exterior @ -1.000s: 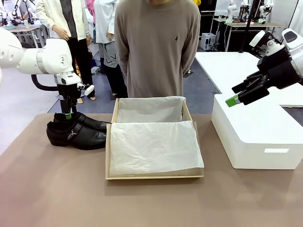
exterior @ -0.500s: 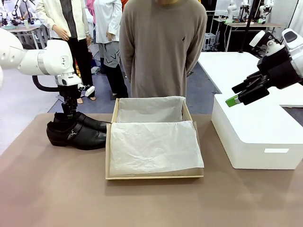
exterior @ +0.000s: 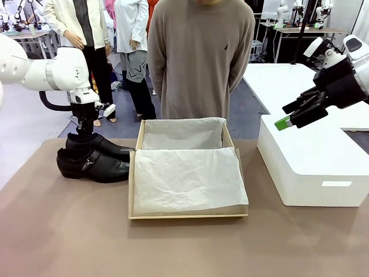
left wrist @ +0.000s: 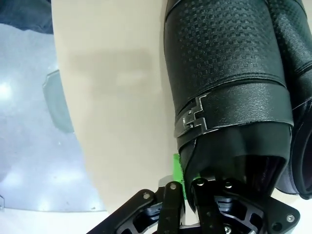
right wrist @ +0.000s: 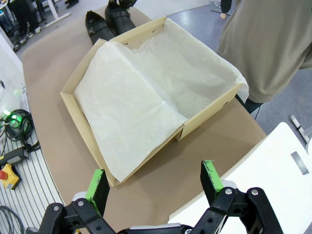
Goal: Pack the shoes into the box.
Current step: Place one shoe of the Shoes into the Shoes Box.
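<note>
L edge of tabletop (exterior: 57,242): the shoes (exterior: 95,158) side by side, toes twd the box (exterior: 134,190), just beside its L wall, outside it. L tool (exterior: 85,133) down at heel end of the pair. From L wrist cam: L tool (left wrist: 187,187) clamped together on rear collar edge of one shoe (left wrist: 224,73), green pad (left wrist: 178,170) pressed vs outside of the leather, strap w/ metal buckle (left wrist: 192,117) just beyond.

Centre: the box lying open, tan cardboard, lined w/ white tissue paper (exterior: 184,179). Person (exterior: 196,57) in beige sweater standing at far edge, right behind it.

R side: white block-like box (exterior: 311,167) on tabletop, apart from the box. R tool (exterior: 285,115) hanging in air above its far L corner, fingers apart, empty. From R wrist cam: R tool (right wrist: 154,183) w/ green pads (right wrist: 99,187) spread wide, the box (right wrist: 212,109) below and the shoes (right wrist: 105,22) past its far end.
</note>
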Controlling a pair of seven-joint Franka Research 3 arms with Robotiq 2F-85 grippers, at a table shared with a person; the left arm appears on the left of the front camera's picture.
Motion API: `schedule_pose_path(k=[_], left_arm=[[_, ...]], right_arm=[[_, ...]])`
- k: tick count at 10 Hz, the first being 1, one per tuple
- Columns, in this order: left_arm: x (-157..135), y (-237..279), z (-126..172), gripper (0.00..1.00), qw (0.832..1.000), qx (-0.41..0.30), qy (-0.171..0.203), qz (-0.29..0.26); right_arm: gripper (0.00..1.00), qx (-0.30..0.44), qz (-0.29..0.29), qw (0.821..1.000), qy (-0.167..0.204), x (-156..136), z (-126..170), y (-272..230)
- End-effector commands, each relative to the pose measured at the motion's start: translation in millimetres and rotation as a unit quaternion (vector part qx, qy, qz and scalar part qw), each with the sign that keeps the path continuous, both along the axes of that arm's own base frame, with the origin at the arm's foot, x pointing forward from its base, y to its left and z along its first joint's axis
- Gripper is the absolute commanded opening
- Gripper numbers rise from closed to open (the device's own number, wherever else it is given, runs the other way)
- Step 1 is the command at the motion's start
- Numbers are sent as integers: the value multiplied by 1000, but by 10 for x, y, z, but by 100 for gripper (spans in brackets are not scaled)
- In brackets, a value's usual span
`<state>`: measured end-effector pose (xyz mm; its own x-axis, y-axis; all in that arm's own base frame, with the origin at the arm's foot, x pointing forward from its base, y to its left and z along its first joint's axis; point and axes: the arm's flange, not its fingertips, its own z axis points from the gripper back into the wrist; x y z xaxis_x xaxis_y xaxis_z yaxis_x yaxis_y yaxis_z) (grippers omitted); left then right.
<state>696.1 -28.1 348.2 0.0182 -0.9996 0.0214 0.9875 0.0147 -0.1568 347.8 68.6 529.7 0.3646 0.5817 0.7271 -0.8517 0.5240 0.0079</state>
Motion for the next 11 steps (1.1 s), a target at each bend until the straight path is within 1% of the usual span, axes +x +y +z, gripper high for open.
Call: schedule_pose_path(k=[1, 4, 5, 9, 10, 11], left_arm=[[-50, 4, 44, 0, 1000, 13, -7, -17], [-100, 10, 122, 0, 999, 24, -20, -11], [-113, 25, 190, 0, 999, 24, -30, -4], [-193, 226, 745, 0, 995, 10, -88, 38], [-214, 304, 889, 0, 991, 0, -122, 49], [-253, 395, 1075, 0, 988, 3, -139, 65]], right_arm=[[100, 8, 12, 1000, -7, 29, -8, -5], [100, 8, 12, 1000, -7, 29, -8, -5], [100, 8, 12, 1000, -7, 29, -8, -5], [100, 8, 12, 1000, -7, 29, -8, -5], [100, 8, 12, 1000, -7, 29, -8, -5], [100, 8, 12, 1000, -7, 29, -8, -5]])
